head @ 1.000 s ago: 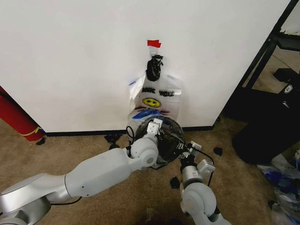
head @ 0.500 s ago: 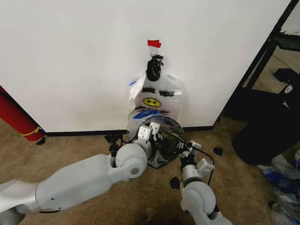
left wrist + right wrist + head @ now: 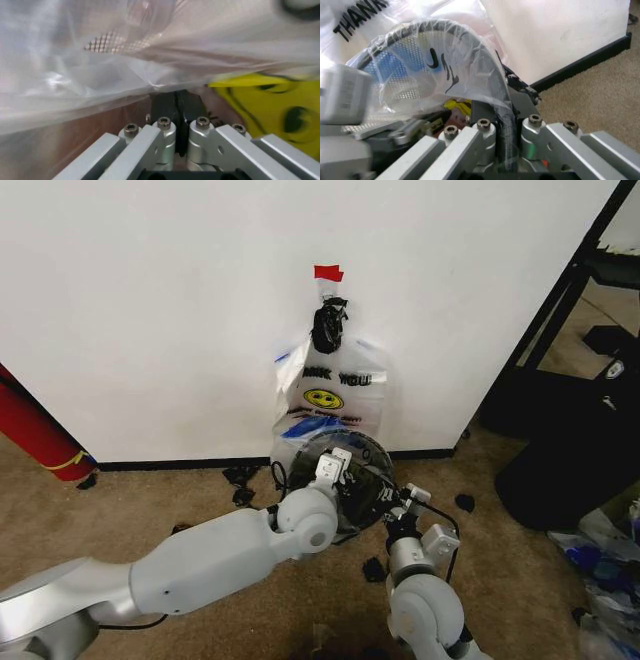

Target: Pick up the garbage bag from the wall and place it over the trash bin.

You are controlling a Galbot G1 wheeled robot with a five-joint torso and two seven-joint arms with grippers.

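The black mesh trash bin (image 3: 372, 472) stands at the foot of the wall (image 3: 160, 300), with the garbage bag (image 3: 300, 428) stretched over its rim. More bags of the same kind (image 3: 335, 385) hang from the hook (image 3: 328, 325) under red tape (image 3: 328, 273). My left gripper (image 3: 340, 475) reaches over the bin's mouth. In the left wrist view this gripper (image 3: 176, 100) is shut on the garbage bag's film (image 3: 150, 84), beside the yellow smiley print (image 3: 265, 108). My right gripper (image 3: 400, 502) is at the bin's right side. There it (image 3: 500, 112) is shut on the film-wrapped rim (image 3: 485, 56).
A red cylinder (image 3: 35, 430) leans at the left by the black baseboard (image 3: 170, 464). A black rack (image 3: 580, 280) and a big black bag (image 3: 570, 470) stand at the right. Loose plastic bags (image 3: 605, 565) lie at the lower right, and black scraps (image 3: 465, 502) dot the carpet.
My left arm swung left and pulled back a little, then came back right over the bin's mouth. The right gripper has stayed at the rim.
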